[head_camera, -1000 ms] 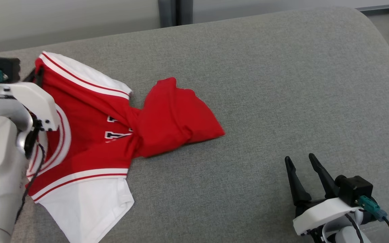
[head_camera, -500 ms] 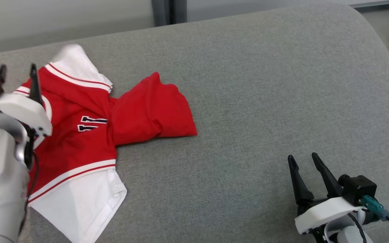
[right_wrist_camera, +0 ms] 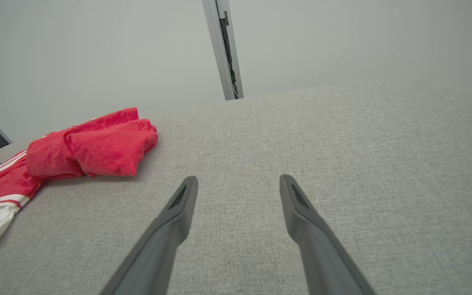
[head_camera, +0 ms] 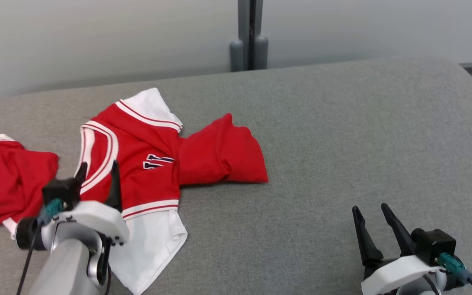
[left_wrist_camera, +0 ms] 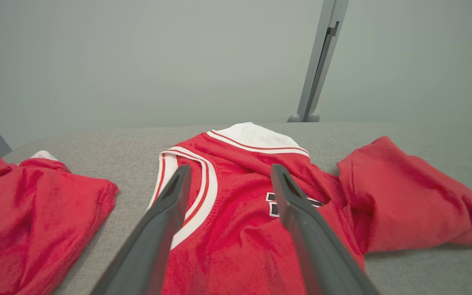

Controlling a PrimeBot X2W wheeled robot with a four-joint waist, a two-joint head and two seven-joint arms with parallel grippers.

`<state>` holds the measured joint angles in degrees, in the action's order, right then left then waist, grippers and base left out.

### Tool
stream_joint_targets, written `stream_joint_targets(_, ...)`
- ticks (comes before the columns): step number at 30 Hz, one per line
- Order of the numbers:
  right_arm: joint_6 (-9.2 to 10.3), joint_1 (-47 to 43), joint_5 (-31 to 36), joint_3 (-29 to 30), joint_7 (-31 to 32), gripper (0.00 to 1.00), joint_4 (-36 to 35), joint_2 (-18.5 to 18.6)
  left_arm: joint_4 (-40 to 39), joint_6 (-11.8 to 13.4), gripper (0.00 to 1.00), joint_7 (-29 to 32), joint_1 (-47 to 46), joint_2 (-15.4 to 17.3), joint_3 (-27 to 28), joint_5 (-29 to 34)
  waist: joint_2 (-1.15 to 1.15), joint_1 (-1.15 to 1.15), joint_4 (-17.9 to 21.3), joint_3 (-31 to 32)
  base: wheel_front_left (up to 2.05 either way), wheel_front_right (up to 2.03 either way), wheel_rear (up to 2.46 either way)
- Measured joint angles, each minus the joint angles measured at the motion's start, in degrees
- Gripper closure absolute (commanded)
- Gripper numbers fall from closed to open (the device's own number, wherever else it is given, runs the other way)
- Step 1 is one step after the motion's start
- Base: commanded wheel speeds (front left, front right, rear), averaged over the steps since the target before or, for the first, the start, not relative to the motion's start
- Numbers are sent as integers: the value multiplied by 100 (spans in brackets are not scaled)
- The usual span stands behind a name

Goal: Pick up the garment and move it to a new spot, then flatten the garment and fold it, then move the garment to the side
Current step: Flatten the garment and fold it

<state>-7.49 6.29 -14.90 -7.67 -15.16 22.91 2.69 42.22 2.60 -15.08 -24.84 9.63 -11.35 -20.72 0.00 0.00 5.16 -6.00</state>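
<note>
Red garment (head_camera: 154, 164) lies crumpled just beyond the left pincer (head_camera: 98, 165).

The garment (head_camera: 150, 164) lies left of centre on the cushioned surface (head_camera: 342, 135), with a second garment (head_camera: 6, 180) apart at its left. The left gripper (head_camera: 98, 167) stands at the garment's near-left part, the right gripper (head_camera: 369, 208) at the surface's near right, well apart. A post (head_camera: 249, 37) stands behind the far edge.

A broad grey fabric-covered surface (head_camera: 342, 131) runs back toward a pale wall (head_camera: 96, 37). A grey upright post (head_camera: 249, 28) stands just behind its far edge. A crumpled red cloth (head_camera: 6, 184) lies at its left end.
</note>
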Motion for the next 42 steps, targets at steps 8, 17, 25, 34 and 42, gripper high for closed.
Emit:
stream_joint_targets(8,-1,-289,42,-26,0,0,33,2,-953,99,0,0,1256,-163,204,163,0,0,-244,529,0,0,0)
stream_joint_targets(17,0,-481,110,15,0,0,56,4,-2071,80,0,-1,2395,-338,336,630,0,0,-519,684,0,0,0)
stream_joint_targets(25,0,-230,249,-97,0,0,87,8,-2121,-108,0,0,2594,-519,242,813,0,0,-880,505,0,0,0)
stream_joint_targets(34,0,1649,309,-606,229,0,936,225,-2011,-240,0,-1,2306,-646,71,906,0,0,-1512,-50,0,0,0)
stream_joint_targets(42,-1,3075,-205,-688,1017,0,1986,375,-1863,-234,0,-1,2091,-673,-13,856,0,0,-2115,-531,0,0,0)
